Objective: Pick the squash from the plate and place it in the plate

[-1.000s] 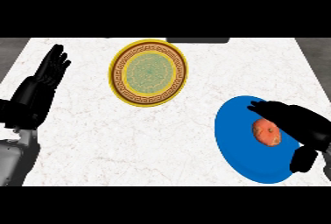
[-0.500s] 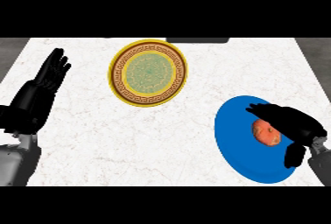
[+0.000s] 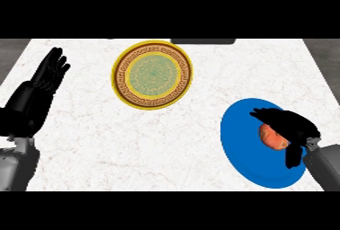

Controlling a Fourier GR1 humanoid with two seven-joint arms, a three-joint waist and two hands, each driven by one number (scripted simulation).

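Observation:
An orange squash (image 3: 271,136) lies on the blue plate (image 3: 247,152) at the right of the counter. My right hand (image 3: 289,126) sits over the squash with its fingers stretched out past its far side and the thumb down at its near side, hiding part of it. A yellow-rimmed plate (image 3: 152,74) with a brown and green pattern lies at the back centre, bare. At the left edge my left hand (image 3: 44,83) rests open with fingers up.
The white marbled counter (image 3: 133,148) stretches between the two plates. A dark object (image 3: 203,41) shows at the back edge behind the patterned plate.
My right hand has moved a little to the left over the squash. The left hand has barely shifted.

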